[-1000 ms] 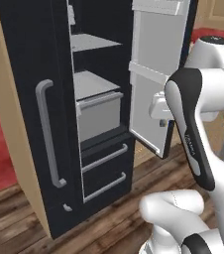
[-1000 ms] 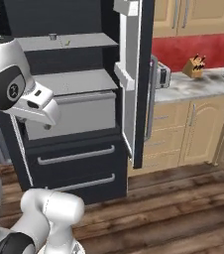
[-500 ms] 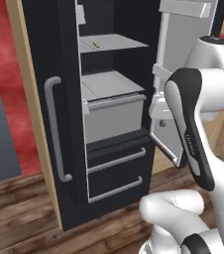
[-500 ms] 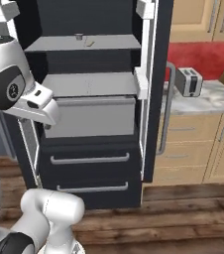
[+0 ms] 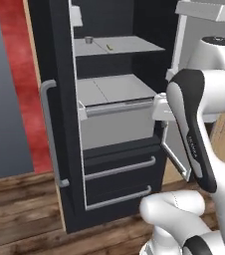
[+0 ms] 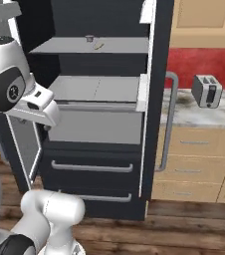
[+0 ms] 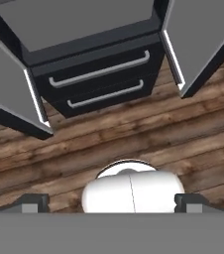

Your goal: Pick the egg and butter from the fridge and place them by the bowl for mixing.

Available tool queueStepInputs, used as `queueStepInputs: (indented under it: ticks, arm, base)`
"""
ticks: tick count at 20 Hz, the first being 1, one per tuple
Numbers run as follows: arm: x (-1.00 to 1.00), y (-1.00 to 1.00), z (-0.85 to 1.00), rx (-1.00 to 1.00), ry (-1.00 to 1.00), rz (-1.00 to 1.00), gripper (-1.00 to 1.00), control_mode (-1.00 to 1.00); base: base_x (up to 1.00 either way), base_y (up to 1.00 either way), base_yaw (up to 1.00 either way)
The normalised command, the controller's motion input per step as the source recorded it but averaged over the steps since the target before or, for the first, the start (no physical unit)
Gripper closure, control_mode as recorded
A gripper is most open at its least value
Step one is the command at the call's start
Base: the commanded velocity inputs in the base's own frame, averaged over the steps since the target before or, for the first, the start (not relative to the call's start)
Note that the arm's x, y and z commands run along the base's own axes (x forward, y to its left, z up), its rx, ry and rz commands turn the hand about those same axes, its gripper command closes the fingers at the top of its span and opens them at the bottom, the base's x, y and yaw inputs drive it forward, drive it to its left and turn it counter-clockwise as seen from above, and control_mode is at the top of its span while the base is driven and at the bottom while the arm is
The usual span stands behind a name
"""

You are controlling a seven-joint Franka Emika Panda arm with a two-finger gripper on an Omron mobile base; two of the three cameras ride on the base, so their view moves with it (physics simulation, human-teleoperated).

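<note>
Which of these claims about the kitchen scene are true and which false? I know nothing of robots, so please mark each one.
1. The tall black fridge stands with its doors open. True.
2. A thin pale-yellow butter stick lies on the fridge's upper light grey shelf. True.
3. The gripper is shut on the butter stick. False: its small dark fingertips stand wide apart with nothing between them, pointing down at the wooden floor.
4. A silver toaster sits on the marble counter to the right of the fridge in the right base view. True.
5. The two black drawers at the fridge's bottom are pulled out. False: both are closed.
</note>
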Motion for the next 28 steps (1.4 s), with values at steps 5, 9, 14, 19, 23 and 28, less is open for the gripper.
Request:
queueStepInputs:
  ticks: [5, 9, 14, 19, 23, 28]
  arm:
    - [0.00, 0.00, 0.00, 0.00, 0.00, 0.00, -1.00, 1.00]
    - [0.00, 0.00, 0.00, 0.00, 0.00, 0.00, -1.00, 1.00]
    - [0.00, 0.00, 0.00, 0.00, 0.00, 0.00, -1.00, 1.00]
    - [0.00, 0.00, 0.00, 0.00, 0.00, 0.00, -1.00, 1.00]
    - [0.00, 0.00, 0.00, 0.00, 0.00, 0.00, -1.00, 1.00]
    - [0.00, 0.00, 0.00, 0.00, 0.00, 0.00, -1.00, 1.00]
  base:
    - [0.86, -0.27, 0.19]
    - [0.73, -0.43, 0.18]
    - [0.37, -0.12, 0.01]
    - [0.55, 0.14, 0.00]
    - [0.62, 0.02, 0.00]
    - [0.49, 0.07, 0.00]
